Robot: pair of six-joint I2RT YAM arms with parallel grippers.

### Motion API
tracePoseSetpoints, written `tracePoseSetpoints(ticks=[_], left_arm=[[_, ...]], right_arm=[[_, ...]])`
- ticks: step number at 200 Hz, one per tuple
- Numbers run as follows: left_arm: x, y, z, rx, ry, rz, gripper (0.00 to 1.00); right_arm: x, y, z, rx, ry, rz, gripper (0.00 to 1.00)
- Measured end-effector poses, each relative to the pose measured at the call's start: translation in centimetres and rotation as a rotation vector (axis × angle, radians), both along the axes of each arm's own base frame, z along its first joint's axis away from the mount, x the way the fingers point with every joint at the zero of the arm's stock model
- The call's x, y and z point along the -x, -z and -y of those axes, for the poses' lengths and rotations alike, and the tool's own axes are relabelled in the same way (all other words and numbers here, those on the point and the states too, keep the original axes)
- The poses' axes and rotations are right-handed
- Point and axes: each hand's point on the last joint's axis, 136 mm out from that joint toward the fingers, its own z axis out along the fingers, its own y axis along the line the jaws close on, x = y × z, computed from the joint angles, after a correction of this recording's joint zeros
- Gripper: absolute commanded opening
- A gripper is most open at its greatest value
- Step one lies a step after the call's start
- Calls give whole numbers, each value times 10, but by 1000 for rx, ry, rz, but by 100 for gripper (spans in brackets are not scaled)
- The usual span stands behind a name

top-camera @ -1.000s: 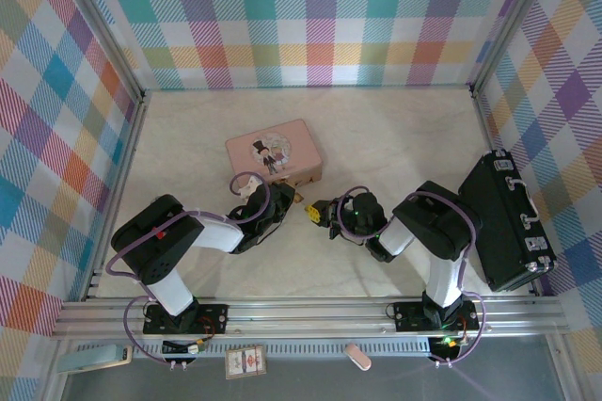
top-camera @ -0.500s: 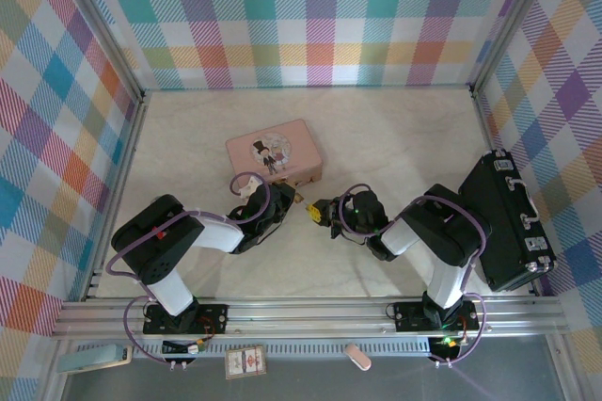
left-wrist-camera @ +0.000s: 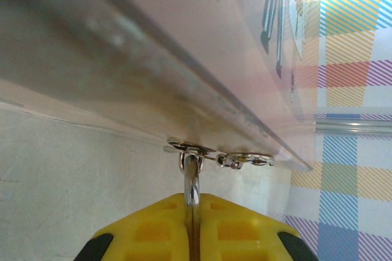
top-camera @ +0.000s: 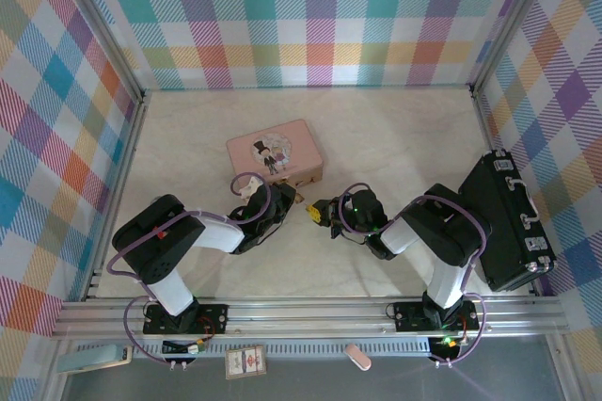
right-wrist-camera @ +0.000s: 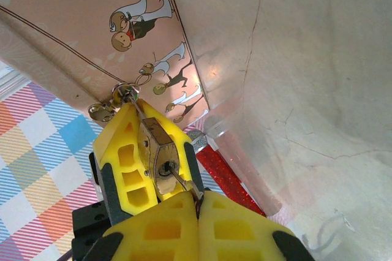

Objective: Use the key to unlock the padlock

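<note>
The brass padlock (right-wrist-camera: 153, 144) hangs by its thin silver shackle (left-wrist-camera: 192, 181) from the latch ring (left-wrist-camera: 190, 149) on the pink box (top-camera: 274, 152). My left gripper (left-wrist-camera: 193, 206) is shut on the padlock, its yellow fingers (right-wrist-camera: 125, 160) clamping the shackle from both sides. My right gripper (right-wrist-camera: 199, 201) is shut on the key (right-wrist-camera: 182, 181). The key's blade sits in the keyhole (right-wrist-camera: 163, 168) at the padlock's base. In the top view both grippers, left (top-camera: 290, 196) and right (top-camera: 316, 210), meet tip to tip just in front of the box's near edge.
A closed black case (top-camera: 506, 222) lies at the right side of the table, close to the right arm's elbow. A red glittery strip (right-wrist-camera: 228, 176) lies beside the box's corner. Checked walls enclose the table on three sides.
My right arm has kept its gripper in place, its elbow shifting. The left arm and the box have stayed where they were.
</note>
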Motion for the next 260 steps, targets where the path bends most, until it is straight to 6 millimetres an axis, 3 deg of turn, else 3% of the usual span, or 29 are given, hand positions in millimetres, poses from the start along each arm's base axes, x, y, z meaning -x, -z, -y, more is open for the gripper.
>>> tracePoseSetpoints(ticks=[260], left_arm=[[5, 2, 6, -29, 16, -5, 0]], right_arm=[[2, 1, 2, 16, 3, -16, 0]])
